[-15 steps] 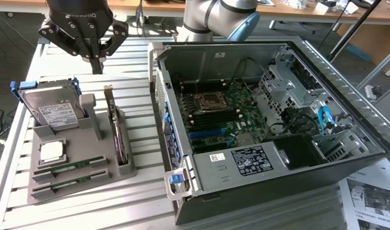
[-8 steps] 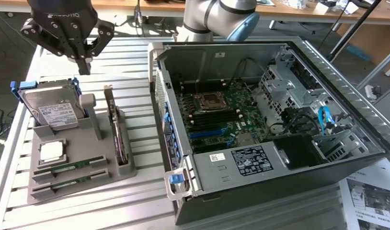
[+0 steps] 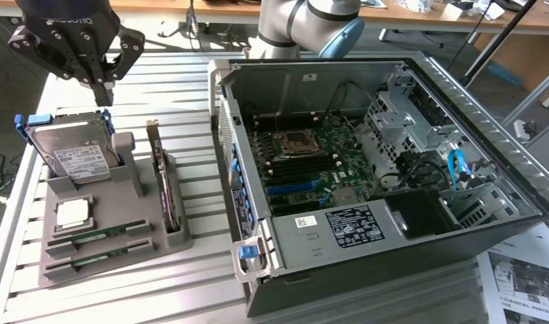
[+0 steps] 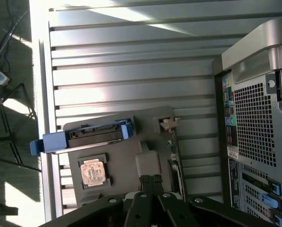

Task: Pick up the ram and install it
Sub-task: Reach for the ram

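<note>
Two rams, thin green sticks (image 3: 102, 234) (image 3: 96, 257), lie in slots at the near end of the grey holder (image 3: 139, 196). My gripper (image 3: 102, 96) hangs high above the holder's far end, over the hard drive (image 3: 72, 154), well apart from both rams. Its fingers are shut with nothing between them. In the wrist view the shut fingertips (image 4: 150, 179) point down at the holder (image 4: 148, 163). The open computer case (image 3: 419, 202) lies at the exterior view's right, its green motherboard (image 3: 315, 158) exposed.
The holder also carries a square silver processor (image 3: 72, 212) (image 4: 92, 171) and an upright dark expansion card (image 3: 164, 182). The hard drive (image 4: 86, 137) has blue rails. The table is slatted metal (image 3: 180, 88). Papers (image 3: 527, 277) lie at the near right.
</note>
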Robot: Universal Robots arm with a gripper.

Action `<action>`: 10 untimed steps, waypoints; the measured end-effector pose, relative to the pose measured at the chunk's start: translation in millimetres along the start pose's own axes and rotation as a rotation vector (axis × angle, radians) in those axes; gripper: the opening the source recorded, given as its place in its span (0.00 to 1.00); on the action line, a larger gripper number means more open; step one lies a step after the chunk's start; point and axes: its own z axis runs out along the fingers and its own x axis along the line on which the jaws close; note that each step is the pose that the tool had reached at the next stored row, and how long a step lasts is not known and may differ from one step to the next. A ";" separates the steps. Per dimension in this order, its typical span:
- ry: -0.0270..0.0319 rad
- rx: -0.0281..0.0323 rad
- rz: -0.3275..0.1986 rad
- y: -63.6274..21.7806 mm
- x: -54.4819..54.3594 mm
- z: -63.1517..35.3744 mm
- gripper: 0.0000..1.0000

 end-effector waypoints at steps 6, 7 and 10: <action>0.0001 0.0001 0.000 -0.3 0.1 -0.1 0.11; 0.0001 0.0000 0.000 -0.7 0.0 -0.1 0.11; 0.0000 0.0000 0.000 -3.0 -0.2 -0.1 0.11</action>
